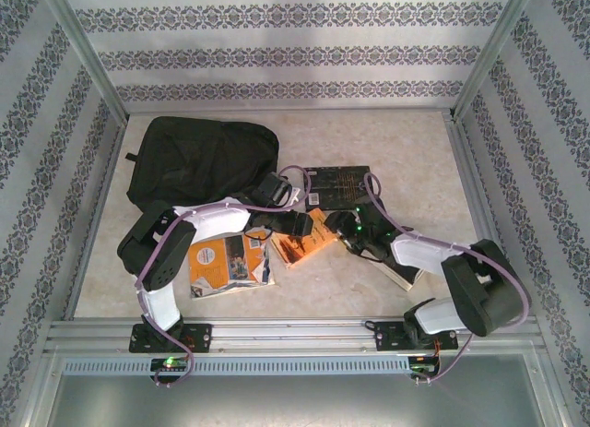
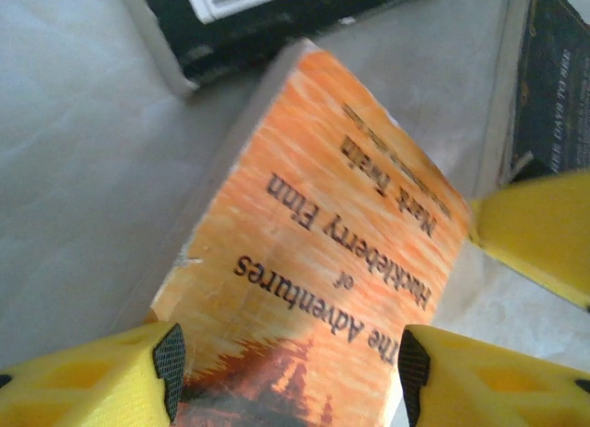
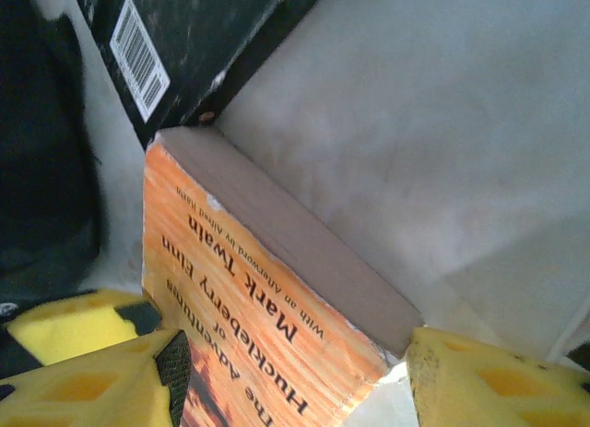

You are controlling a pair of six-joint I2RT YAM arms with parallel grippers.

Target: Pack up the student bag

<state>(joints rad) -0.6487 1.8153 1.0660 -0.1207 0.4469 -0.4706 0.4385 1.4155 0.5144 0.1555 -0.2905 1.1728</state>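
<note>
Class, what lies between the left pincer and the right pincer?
The orange paperback: the left pincer and the right pincer both straddle it, as the two wrist views show.

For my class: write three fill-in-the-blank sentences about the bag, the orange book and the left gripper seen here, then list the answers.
1. The bag is ___ in colour.
2. The orange book between the fingers of the left gripper is by Mark ___.
3. Those fingers are coloured ___.
Missing words: black; Twain; yellow.
</note>
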